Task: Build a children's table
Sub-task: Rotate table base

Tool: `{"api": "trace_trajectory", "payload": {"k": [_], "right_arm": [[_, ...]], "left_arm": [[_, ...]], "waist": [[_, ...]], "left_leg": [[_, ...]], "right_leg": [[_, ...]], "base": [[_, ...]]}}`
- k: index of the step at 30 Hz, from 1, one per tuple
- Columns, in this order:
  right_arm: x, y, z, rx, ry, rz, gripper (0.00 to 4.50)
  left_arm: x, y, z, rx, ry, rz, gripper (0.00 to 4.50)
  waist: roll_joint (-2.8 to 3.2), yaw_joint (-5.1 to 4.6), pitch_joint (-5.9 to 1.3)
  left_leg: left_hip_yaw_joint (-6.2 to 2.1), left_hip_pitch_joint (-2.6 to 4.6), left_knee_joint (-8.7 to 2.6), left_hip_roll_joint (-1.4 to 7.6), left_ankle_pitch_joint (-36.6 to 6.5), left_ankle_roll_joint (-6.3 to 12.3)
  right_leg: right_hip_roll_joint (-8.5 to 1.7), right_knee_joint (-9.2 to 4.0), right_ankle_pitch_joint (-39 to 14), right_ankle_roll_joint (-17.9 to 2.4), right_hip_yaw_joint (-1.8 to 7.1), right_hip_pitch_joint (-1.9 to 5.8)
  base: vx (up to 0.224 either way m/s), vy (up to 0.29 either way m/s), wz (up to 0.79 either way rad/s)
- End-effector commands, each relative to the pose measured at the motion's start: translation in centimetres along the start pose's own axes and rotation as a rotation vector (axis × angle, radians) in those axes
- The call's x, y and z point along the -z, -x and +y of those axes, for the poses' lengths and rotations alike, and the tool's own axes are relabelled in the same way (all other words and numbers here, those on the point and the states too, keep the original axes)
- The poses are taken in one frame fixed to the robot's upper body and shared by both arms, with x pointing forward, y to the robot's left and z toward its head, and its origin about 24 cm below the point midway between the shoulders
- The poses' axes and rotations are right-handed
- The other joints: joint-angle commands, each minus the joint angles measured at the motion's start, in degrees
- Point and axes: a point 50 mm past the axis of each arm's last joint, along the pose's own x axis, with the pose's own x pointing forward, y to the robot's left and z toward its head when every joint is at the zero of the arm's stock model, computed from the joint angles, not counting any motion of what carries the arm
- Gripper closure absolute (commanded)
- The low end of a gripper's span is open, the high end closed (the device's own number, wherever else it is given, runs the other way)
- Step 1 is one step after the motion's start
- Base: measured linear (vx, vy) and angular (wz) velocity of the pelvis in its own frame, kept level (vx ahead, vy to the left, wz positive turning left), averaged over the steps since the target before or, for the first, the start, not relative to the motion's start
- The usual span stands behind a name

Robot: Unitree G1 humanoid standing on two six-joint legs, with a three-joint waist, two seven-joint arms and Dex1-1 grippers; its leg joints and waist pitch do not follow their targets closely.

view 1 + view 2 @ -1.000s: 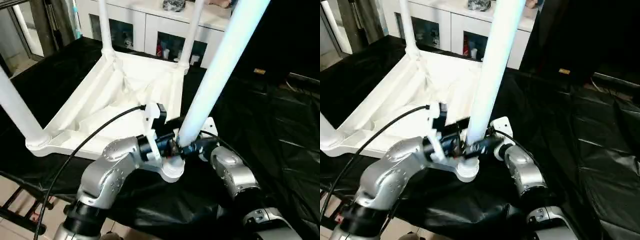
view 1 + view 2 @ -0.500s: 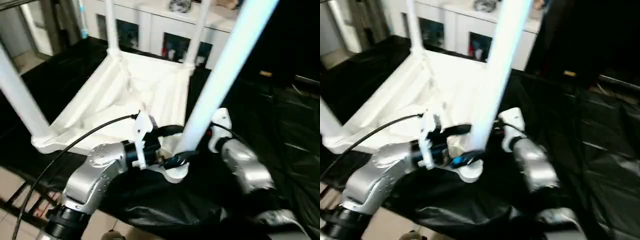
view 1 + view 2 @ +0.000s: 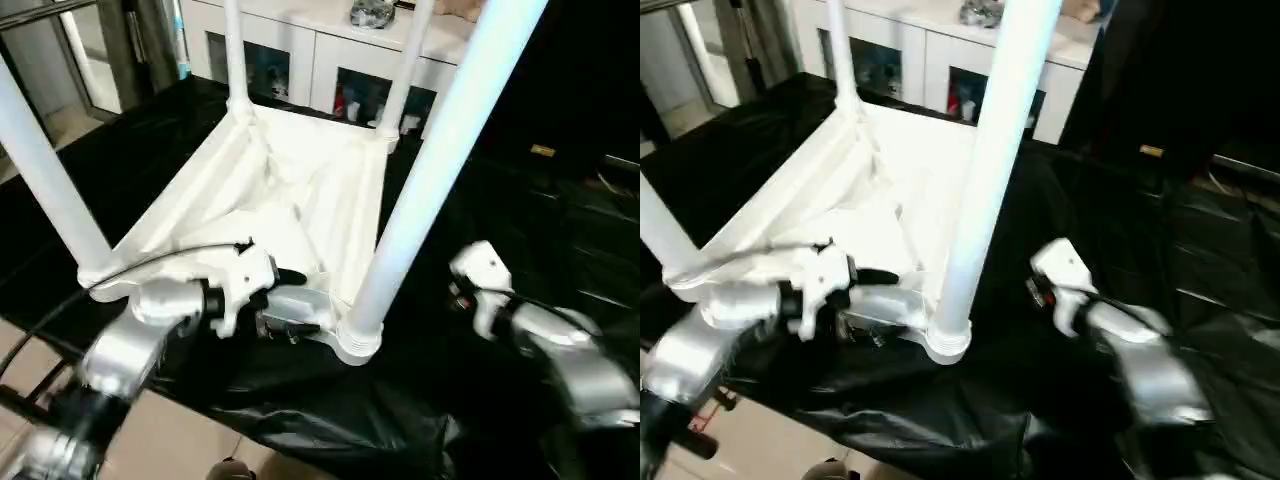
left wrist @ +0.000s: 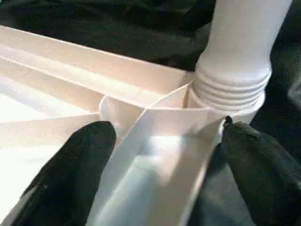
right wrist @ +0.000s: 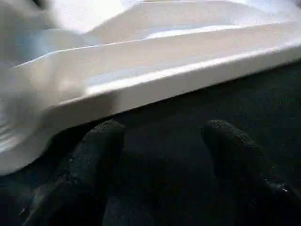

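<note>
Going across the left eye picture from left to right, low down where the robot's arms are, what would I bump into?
Left silver forearm → left gripper at the tabletop's near edge → corner socket holding the nearest leg → black sheet → right gripper's wrist → right silver forearm.

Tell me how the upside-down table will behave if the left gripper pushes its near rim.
The table would probably slide on the slick black sheet rather than flex; its ribbed underside looks stiff. It looks light, hollow plastic. With four legs up, a high push might tip it. The left gripper straddles the rim.
</note>
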Motion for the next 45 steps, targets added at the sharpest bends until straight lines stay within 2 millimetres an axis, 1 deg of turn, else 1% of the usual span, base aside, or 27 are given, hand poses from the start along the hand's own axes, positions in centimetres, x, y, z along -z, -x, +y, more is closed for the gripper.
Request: {"api": "trace_trajectory", "payload": {"k": [1,2,5,8,12,13,14,17,18,20,22,23,25,28,29,31,33,34,35,37,38,39,40,41,42,43,45], "right_arm": [[-0.7,0.2,0.2,-0.040,0.007,-0.012,1.36],[-0.8,0.3,0.2,-0.047,0.009,-0.012,1.36],[-1.1,0.7,0.4,-0.060,0.005,-0.007,1.36],[-0.9,0.8,0.7,-0.073,0.002,0.004,1.36],[-0.9,0.8,0.8,-0.088,0.001,0.010,1.36],[-0.9,0.8,1.1,-0.118,0.002,0.018,1.36],[-0.9,0.8,1.4,-0.147,0.005,0.028,1.36],[-0.8,0.9,2.2,-0.208,0.011,0.062,1.36],[-0.7,0.9,2.5,-0.225,0.014,0.071,1.36],[-0.6,0.8,2.8,-0.237,0.018,0.080,1.36],[-0.5,0.7,2.9,-0.233,0.025,0.089,1.36],[-0.5,0.7,2.9,-0.233,0.025,0.089,1.36],[-0.5,0.7,3.0,-0.229,0.027,0.091,1.36],[-0.5,0.8,3.0,-0.227,0.028,0.099,1.36],[-0.5,0.8,3.0,-0.227,0.026,0.101,1.36],[-0.4,0.9,3.0,-0.226,0.025,0.102,1.36],[-0.2,0.8,3.0,-0.213,0.023,0.105,1.36],[-0.2,0.8,3.0,-0.208,0.022,0.105,1.36],[-0.2,0.8,3.0,-0.205,0.021,0.104,1.36],[-0.2,0.7,2.8,-0.192,0.023,0.103,1.36],[-0.2,0.7,2.8,-0.191,0.023,0.102,1.36],[-0.2,0.7,2.8,-0.188,0.021,0.101,1.36],[-0.2,0.6,2.7,-0.185,0.020,0.100,1.36],[-0.2,0.6,2.8,-0.185,0.021,0.101,1.36],[-0.2,0.6,2.8,-0.186,0.021,0.102,1.36],[-0.2,0.6,2.8,-0.186,0.021,0.102,1.36],[-0.1,0.4,2.8,-0.182,0.020,0.108,1.36]], "left_arm": [[-0.1,-0.5,-0.1,0.047,-0.024,0.012,0.66],[-0.1,-0.6,-0.1,0.057,-0.024,0.011,0.75],[0.0,-1.0,-0.2,0.119,-0.020,0.011,0.87],[0.3,-1.4,-0.8,0.201,0.010,0.030,1.17],[0.5,-1.6,-0.8,0.221,0.006,0.045,1.24],[0.7,-1.9,-0.6,0.220,-0.003,0.066,1.55],[0.9,-2.1,-0.3,0.210,-0.014,0.086,1.60],[1.3,-2.3,0.2,0.177,-0.033,0.127,1.62],[1.4,-2.4,0.3,0.172,-0.034,0.137,1.74],[1.6,-2.4,0.4,0.168,-0.030,0.157,1.99],[2.0,-2.5,0.6,0.150,-0.019,0.209,1.99],[2.0,-2.5,0.6,0.150,-0.019,0.209,2.07],[2.2,-2.6,0.9,0.134,0.000,0.239,2.42],[2.0,-2.9,0.9,0.120,0.069,0.228,2.43],[1.7,-3.2,0.8,0.117,0.101,0.203,2.76],[1.5,-3.4,0.7,0.114,0.126,0.188,2.85],[1.1,-3.9,0.3,0.100,0.194,0.153,2.86],[1.0,-4.1,0.1,0.095,0.217,0.143,2.97],[0.9,-4.1,0.0,0.093,0.231,0.138,3.24],[0.7,-4.4,-0.5,0.080,0.286,0.120,3.25],[0.7,-4.5,-0.5,0.076,0.297,0.120,3.24],[0.6,-4.5,-0.6,0.071,0.305,0.118,3.44],[0.5,-4.6,-0.8,0.068,0.303,0.114,3.53],[0.6,-4.6,-0.9,0.058,0.310,0.125,3.55],[0.8,-4.6,-1.0,0.048,0.313,0.142,3.55],[0.8,-4.6,-1.0,0.048,0.312,0.142,3.56],[1.4,-4.6,-1.4,0.001,0.293,0.231,3.61]], "waist": [[1.14,0.07,-4.02],[1.26,0.09,-4.09],[1.25,0.10,-4.22],[1.35,0.18,-4.17],[1.36,0.18,-4.19],[1.25,0.12,-4.07],[1.35,0.22,-4.10],[1.28,0.43,-4.20],[1.32,0.39,-4.16],[1.24,0.60,-4.03],[1.16,0.53,-3.82],[1.15,0.53,-3.76],[1.26,0.50,-3.68],[1.10,0.36,-3.57],[0.96,0.41,-3.56],[1.07,0.42,-3.60],[0.91,0.38,-3.66],[0.91,0.39,-3.68],[0.90,0.30,-3.78],[0.74,0.22,-3.94],[0.79,0.21,-4.03],[0.68,-0.07,-4.04],[0.59,-0.17,-4.05],[0.57,-0.14,-4.25],[0.59,-0.12,-4.36],[0.61,-0.14,-4.39],[0.50,-0.31,-4.26]], "left_leg": [[-0.09,0.83,-4.05,0.88,-12.1,-0.79],[-0.17,0.79,-4.03,0.90,-12.0,-0.92],[-0.02,0.79,-3.87,0.84,-11.7,-0.46],[-0.02,0.86,-3.98,0.90,-12.3,-0.60],[-0.10,0.78,-4.06,0.96,-13.3,-0.81],[-0.02,0.82,-4.06,0.82,-13.3,-0.50],[-0.08,0.85,-4.02,0.85,-13.3,-0.48],[-0.16,0.87,-4.02,1.06,-12.8,-0.34],[-0.16,0.81,-4.01,1.03,-12.7,-0.25],[-0.20,0.81,-4.11,1.03,-13.9,-0.42],[-0.25,0.90,-4.26,1.02,-15.6,-0.88],[-0.33,0.89,-4.34,1.01,-16.0,-0.98],[-0.45,1.03,-4.47,1.08,-17.5,-1.32],[-0.50,1.08,-4.52,1.02,-18.1,-1.41],[-0.46,1.21,-4.39,0.99,-18.3,-1.23],[-0.52,1.15,-4.41,1.06,-18.0,-1.13],[-0.53,0.97,-4.47,1.11,-17.4,-1.04],[-0.53,0.93,-4.46,1.10,-17.1,-1.02],[-0.48,0.79,-4.36,1.03,-16.3,-0.71],[-0.41,0.62,-4.32,1.02,-14.6,-0.31],[-0.44,0.54,-4.27,1.08,-13.9,-0.32],[-0.40,0.16,-4.21,0.90,-12.7,-0.10],[-0.45,-0.02,-4.24,0.82,-12.2,0.02],[-0.33,0.11,-3.96,0.74,-11.0,0.50],[-0.28,0.21,-3.79,0.76,-10.2,0.75],[-0.21,0.18,-3.70,0.74,-9.0,1.24],[-0.13,0.24,-3.75,0.88,-9.1,1.59]], "right_leg": [[-3.77,-3.87,-5.0,-10.3,2.19,2.85],[-3.80,-3.71,-4.6,-10.6,2.16,2.94],[-3.80,-3.78,-4.5,-11.2,2.20,2.88],[-3.90,-4.06,-7.2,-11.0,2.19,2.75],[-3.96,-4.11,-8.4,-10.8,2.15,2.79],[-3.77,-4.38,-9.2,-10.4,2.15,2.72],[-3.86,-4.42,-9.4,-10.2,2.17,2.76],[-4.05,-4.32,-8.4,-10.1,2.22,2.84],[-4.00,-4.34,-8.2,-10.1,2.22,2.80],[-4.21,-4.52,-10.6,-9.8,2.21,2.80],[-4.24,-4.93,-15.5,-8.5,2.23,2.60],[-4.31,-5.06,-16.9,-8.1,2.22,2.59],[-4.44,-5.56,-20.7,-7.3,2.23,2.37],[-4.41,-5.71,-23.0,-6.8,2.18,2.28],[-4.44,-5.96,-24.1,-6.7,2.16,2.06],[-4.48,-5.86,-23.8,-7.2,2.11,2.07],[-4.43,-5.68,-22.5,-7.4,2.12,2.20],[-4.41,-5.60,-22.0,-7.6,2.11,2.22],[-4.35,-5.40,-19.8,-8.3,2.07,2.33],[-4.24,-5.15,-16.8,-8.8,2.10,2.48],[-4.26,-4.86,-15.4,-9.1,2.09,2.61],[-4.12,-4.63,-13.1,-9.4,2.01,2.90],[-4.14,-4.62,-12.9,-9.4,1.89,3.07],[-4.13,-4.72,-12.5,-8.8,1.95,3.01],[-4.10,-4.59,-11.1,-9.1,2.04,2.95],[-3.95,-4.36,-8.2,-9.8,2.11,2.96],[-3.83,-4.22,-6.8,-10.5,2.06,2.90]], "base": [[0.000,0.000,0.00],[0.000,0.000,0.00],[0.000,0.000,0.00],[0.000,0.000,0.00],[0.000,0.000,0.00],[0.000,0.000,0.00],[0.000,0.000,0.00],[0.000,0.000,0.00],[0.000,0.000,0.00],[0.000,0.000,0.00],[0.000,0.000,0.00],[0.000,0.000,0.00],[0.000,0.000,0.00],[0.000,0.000,0.00],[0.000,0.000,0.00],[0.000,0.000,0.00],[0.000,0.000,0.00],[0.000,0.000,0.00],[0.000,0.000,0.00],[0.000,0.000,0.00],[0.000,0.000,0.00],[0.000,0.000,0.00],[0.000,0.000,0.00],[0.000,0.000,0.00],[0.000,0.000,0.00],[0.000,0.000,0.00],[0.000,0.000,0.00]]}}
